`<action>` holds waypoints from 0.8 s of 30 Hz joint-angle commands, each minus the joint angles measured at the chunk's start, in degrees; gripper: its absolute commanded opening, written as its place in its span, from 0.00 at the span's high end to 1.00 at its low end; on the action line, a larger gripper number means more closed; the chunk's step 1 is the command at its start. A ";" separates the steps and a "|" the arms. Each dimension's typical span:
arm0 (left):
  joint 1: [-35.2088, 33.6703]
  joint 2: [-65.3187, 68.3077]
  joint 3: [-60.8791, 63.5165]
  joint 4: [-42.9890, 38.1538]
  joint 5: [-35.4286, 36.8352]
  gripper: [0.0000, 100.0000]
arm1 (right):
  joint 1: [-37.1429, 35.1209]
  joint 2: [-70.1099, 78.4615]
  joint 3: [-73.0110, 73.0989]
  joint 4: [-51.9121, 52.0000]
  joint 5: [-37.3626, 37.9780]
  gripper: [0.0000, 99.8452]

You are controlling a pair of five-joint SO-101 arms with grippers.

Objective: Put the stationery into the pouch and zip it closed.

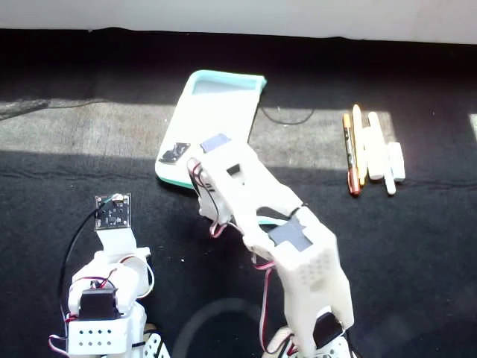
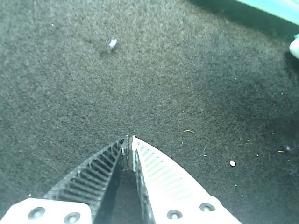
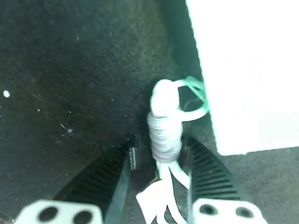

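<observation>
Right gripper (image 3: 160,140): fingers apart, straddling the white tassel pull (image 3: 163,119), which a teal loop ties to the near corner of the pouch (image 1: 216,112); contact cannot be confirmed. The pouch lies flat mid-desk, toward the far edge. Stationery (image 1: 370,149), pens and markers side by side, lies well apart toward the right edge. Left gripper (image 2: 129,138): fingers together, above the dark desk (image 2: 70,70) near its near-left corner.
</observation>
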 commanded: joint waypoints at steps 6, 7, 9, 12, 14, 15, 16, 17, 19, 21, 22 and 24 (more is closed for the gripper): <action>0.84 -0.04 0.84 0.00 0.35 0.99 | 0.66 -2.86 2.68 -5.76 -4.66 0.78; 0.84 -0.04 0.84 0.00 0.35 0.99 | 0.66 -2.86 2.68 -6.11 -4.57 0.78; 0.84 -0.04 0.84 0.00 0.35 0.99 | 0.84 -2.68 2.77 -7.43 -4.40 0.78; 0.84 -0.04 0.84 0.00 0.35 0.99 | 0.92 -2.51 3.21 -9.89 -4.40 0.78; 0.84 -0.04 0.84 0.00 0.35 0.99 | 0.75 -2.33 3.47 -10.24 -4.40 0.79; 0.84 -0.04 0.84 0.00 0.35 0.99 | 0.75 -2.07 3.74 -10.24 -4.40 0.81; 0.84 -0.04 0.84 0.00 0.35 0.99 | 0.75 -1.89 3.91 -10.15 -4.40 0.87; 0.84 -0.04 0.84 0.00 0.35 0.99 | 0.84 -1.89 3.91 -10.15 -4.40 0.96; 0.84 -0.04 0.84 0.00 0.35 0.99 | 1.27 -1.98 4.18 -9.71 -4.40 0.97; 0.84 -0.04 0.84 0.00 0.35 0.99 | 2.42 -2.42 3.82 -7.52 -4.31 1.00; 0.84 -0.04 0.84 0.00 0.35 0.99 | 2.95 -3.21 3.82 -6.73 -4.31 0.99; 0.84 -0.04 0.84 0.00 0.35 0.99 | 4.53 -6.37 4.35 -5.85 -4.31 1.00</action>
